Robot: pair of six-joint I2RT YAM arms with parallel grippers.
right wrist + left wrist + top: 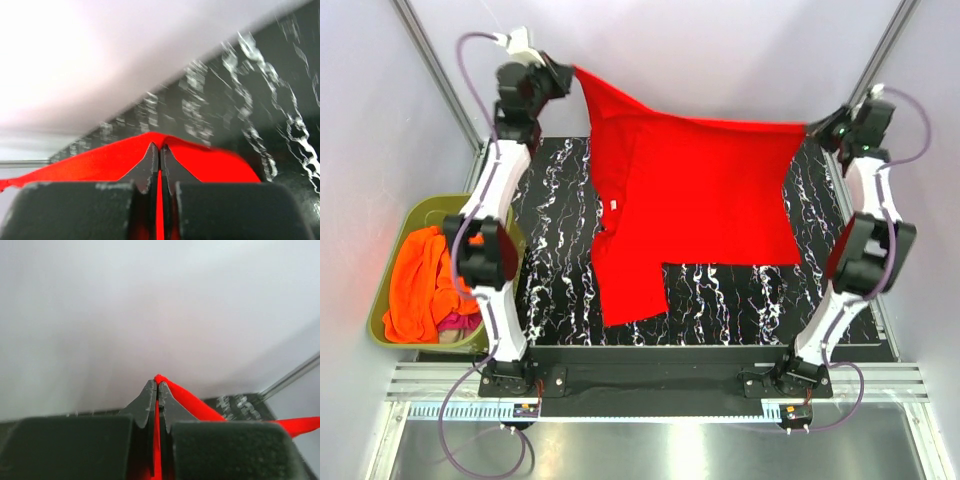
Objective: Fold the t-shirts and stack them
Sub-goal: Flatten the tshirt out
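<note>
Seen from above, two arms rise from the near table edge. At the left, beside the black marbled table (pixel 740 290), an olive tub (pixel 412 214) holds a crumpled orange shirt (pixel 420 280). A bit of magenta cloth (pixel 458 321) peeks out at the shirt's near side.

Over the middle of the table hangs a red shirt (pixel 700 190), spread wide like a curtain. A small white label (pixel 616 206) shows on its left part. A longer flap drops toward the near edge on the left; whether it touches the table cannot be told.

At the far end, the left gripper (pixel 568 80) pinches the shirt's upper left corner and the right gripper (pixel 815 128) pinches its upper right corner. The top edge is stretched between them. Both wrist views show the fingers (pixel 146 402) pressed together with red cloth squeezed between them.
</note>
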